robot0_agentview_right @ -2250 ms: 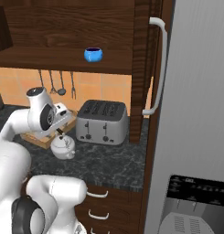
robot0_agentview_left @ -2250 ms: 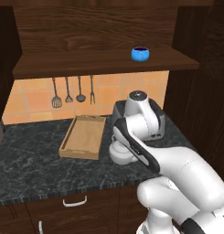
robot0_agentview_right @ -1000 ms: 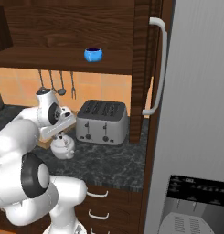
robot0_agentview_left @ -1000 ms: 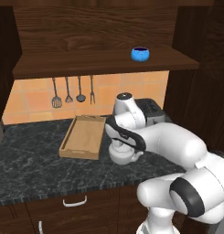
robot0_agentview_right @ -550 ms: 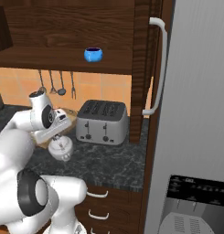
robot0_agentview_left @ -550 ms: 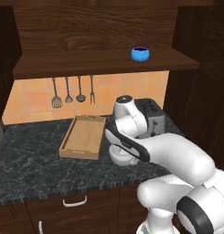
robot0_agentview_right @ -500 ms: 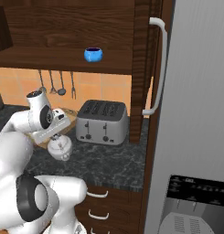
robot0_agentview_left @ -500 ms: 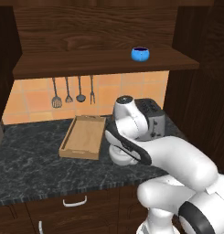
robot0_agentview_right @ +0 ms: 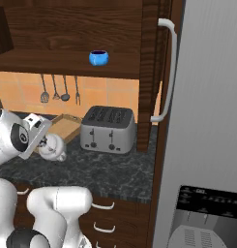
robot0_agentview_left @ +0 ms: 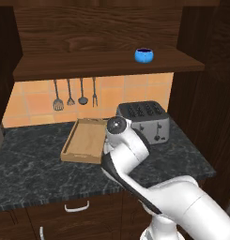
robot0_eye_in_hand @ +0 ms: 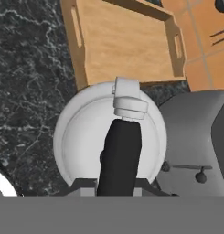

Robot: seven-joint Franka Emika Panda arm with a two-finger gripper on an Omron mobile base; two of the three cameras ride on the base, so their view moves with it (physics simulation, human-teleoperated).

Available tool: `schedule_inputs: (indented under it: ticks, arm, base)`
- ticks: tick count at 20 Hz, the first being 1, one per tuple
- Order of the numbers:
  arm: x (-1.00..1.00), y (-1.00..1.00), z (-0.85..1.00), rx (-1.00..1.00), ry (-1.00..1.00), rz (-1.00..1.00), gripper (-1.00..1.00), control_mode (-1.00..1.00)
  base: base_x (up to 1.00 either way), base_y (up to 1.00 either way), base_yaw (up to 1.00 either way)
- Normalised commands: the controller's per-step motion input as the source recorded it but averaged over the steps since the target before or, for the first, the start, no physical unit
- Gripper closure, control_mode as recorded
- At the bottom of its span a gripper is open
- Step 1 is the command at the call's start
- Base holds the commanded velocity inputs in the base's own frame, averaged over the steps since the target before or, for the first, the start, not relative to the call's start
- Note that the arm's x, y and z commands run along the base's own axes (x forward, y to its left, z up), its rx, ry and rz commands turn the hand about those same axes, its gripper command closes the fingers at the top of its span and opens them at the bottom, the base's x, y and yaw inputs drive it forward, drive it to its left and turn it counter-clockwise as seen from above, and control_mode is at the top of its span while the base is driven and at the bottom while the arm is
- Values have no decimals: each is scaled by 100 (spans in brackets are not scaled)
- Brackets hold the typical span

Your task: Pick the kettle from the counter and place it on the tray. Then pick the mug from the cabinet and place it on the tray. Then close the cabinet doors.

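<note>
The kettle (robot0_eye_in_hand: pixel 109 146) is directly under the hand, between the toaster (robot0_agentview_left: pixel 143 121) on its right and the light-wood tray (robot0_agentview_left: pixel 86 145) on its left. In the hand view its dark arched handle (robot0_eye_in_hand: pixel 119 157) runs straight away from the camera toward the light bracket that joins it to the kettle, and the spout points away from the tray. So the tray lies just beyond the bracket, in line with the handle's long axis.

The gripper (robot0_agentview_right: pixel 46 143) is at the kettle, but I cannot tell if its fingers are closed on the handle, because they are hidden. The blue mug (robot0_agentview_left: pixel 143 55) stands on the cabinet shelf (robot0_agentview_left: pixel 107 63), well above.
</note>
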Motion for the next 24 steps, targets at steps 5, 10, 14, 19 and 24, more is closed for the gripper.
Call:
schedule_inputs:
  ticks: [5, 10, 14, 19, 24]
  arm:
    - [14, 46, 39, -20, -3, 18, 100, -100]
    - [40, 24, 26, -18, 0, 17, 100, -100]
    - [51, 18, 9, -18, 0, 16, 100, -100]
    - [59, 11, 1, -14, 0, 15, 100, -100]
    - [56, 16, -1, -5, 0, 8, 100, -100]
  base:
    - [0, 0, 0]
    - [0, 0, 0]
    - [0, 0, 0]
    - [0, 0, 0]
    - [0, 0, 0]
